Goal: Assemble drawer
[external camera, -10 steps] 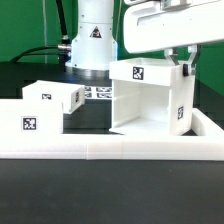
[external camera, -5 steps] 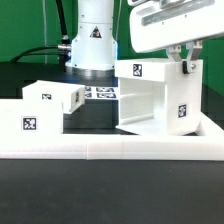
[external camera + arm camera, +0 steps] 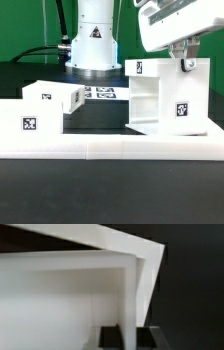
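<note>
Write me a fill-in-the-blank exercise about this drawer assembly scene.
The end effector straddles a wall of the housing, one finger on each ___.
The small tray stands to the exterior view's ___ of the housing.
In the exterior view, the marker board shows ___ the small tray and the housing.
Missing words: side; left; between.

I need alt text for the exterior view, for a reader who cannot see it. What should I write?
The gripper clamps the top edge of a tall white housing standing on a black table. A small white tray sits to the exterior view's left, with a long white rail in front.
</note>
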Motion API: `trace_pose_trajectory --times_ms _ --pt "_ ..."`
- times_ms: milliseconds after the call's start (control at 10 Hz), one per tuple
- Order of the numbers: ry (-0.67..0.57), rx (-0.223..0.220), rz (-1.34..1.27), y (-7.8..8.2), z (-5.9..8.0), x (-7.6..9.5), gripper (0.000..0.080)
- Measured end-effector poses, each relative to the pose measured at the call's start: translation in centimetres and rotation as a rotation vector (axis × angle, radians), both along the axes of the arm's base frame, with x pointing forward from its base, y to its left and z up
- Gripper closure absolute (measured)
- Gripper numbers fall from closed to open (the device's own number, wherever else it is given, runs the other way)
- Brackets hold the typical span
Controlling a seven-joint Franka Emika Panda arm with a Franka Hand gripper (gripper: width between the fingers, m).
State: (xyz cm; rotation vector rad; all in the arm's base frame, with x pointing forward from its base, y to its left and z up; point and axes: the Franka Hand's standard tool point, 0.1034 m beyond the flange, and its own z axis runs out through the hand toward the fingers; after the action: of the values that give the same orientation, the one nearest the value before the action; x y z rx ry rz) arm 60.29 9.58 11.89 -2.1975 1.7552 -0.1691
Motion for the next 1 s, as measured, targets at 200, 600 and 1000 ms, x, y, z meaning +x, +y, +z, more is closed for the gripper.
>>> trace_pose_trajectory --times_ms 200,600,1000 --pt "0.02 0.039 -0.098 0.0 -0.2 0.0 0.0752" --pt "0.012 0.044 -0.099 0.4 -0.7 1.6 0.0752" --pt "0.013 0.05 -0.103 0.4 -1.1 3.2 0.0745"
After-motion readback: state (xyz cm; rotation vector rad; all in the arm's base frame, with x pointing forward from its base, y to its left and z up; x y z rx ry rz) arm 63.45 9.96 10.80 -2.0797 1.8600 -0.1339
